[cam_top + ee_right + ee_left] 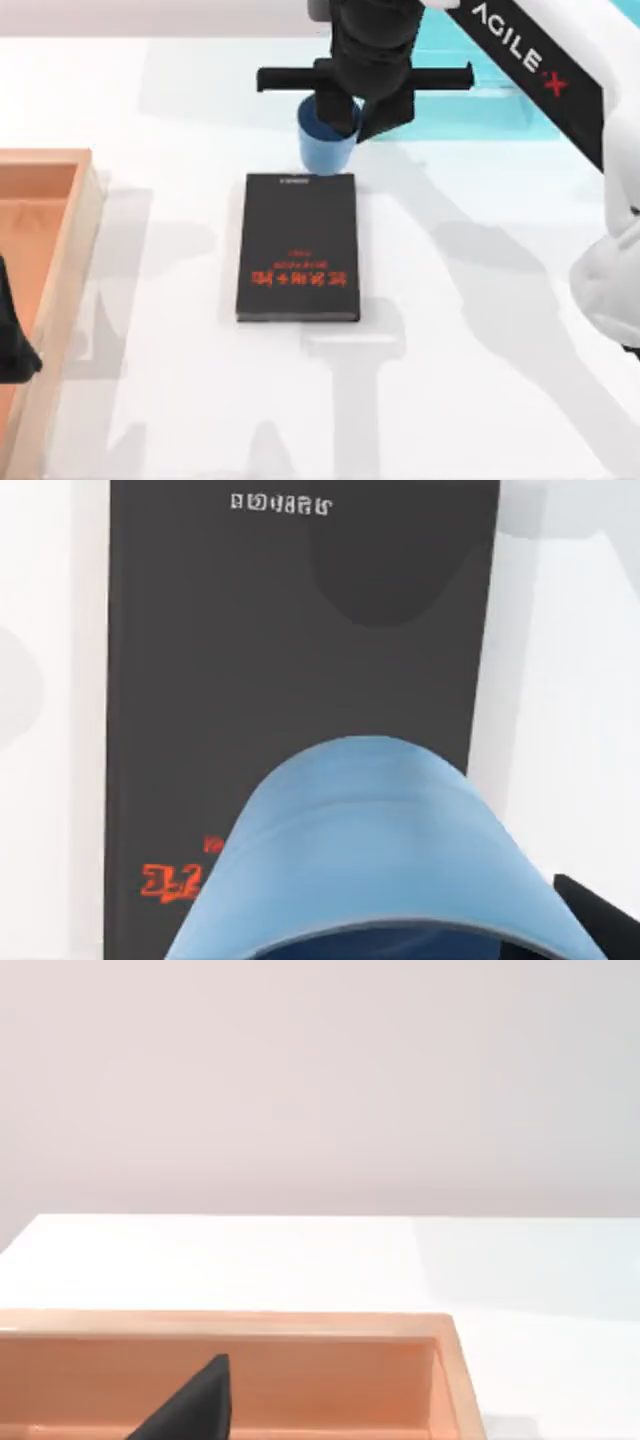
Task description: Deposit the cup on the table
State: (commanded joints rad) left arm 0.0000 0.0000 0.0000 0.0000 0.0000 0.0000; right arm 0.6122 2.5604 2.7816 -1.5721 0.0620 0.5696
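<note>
Blue cup [326,140] in R gripper [347,118], above book [298,250]

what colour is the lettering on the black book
Red on the book, with a small white line at one end; the top view shows it best.

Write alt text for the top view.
The right gripper holds the blue cup just beyond the far end of a black book lying flat on the white table. An orange tray sits at the left edge, the left gripper over it.
</note>
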